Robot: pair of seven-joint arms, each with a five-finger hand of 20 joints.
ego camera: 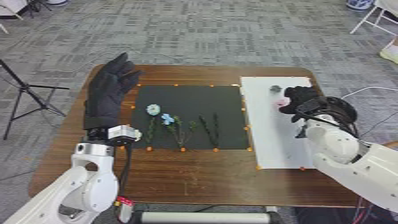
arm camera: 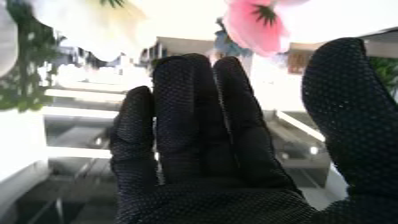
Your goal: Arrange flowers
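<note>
My left hand (ego camera: 110, 95) lies over the table's left side, its fingers straight. Over the white board (ego camera: 274, 150) at the right is my right hand (ego camera: 305, 96), with a pink flower (ego camera: 283, 102) beside it. On the black mat (ego camera: 173, 93) are a pale round flower (ego camera: 153, 109), a blue flower (ego camera: 167, 119), green stems (ego camera: 182, 134) and thin dark stems (ego camera: 214, 131). In the right wrist view my right hand (arm camera: 209, 150) is open, thumb apart from the fingers; a pink flower (arm camera: 252, 27) and a white flower (arm camera: 84, 22) appear beyond the fingertips.
A small grey object (ego camera: 275, 89) rests near the white board's far end. Orange markers line the mat and board on the brown table (ego camera: 209, 180). A black tripod (ego camera: 27, 86) stands on the floor left of the table.
</note>
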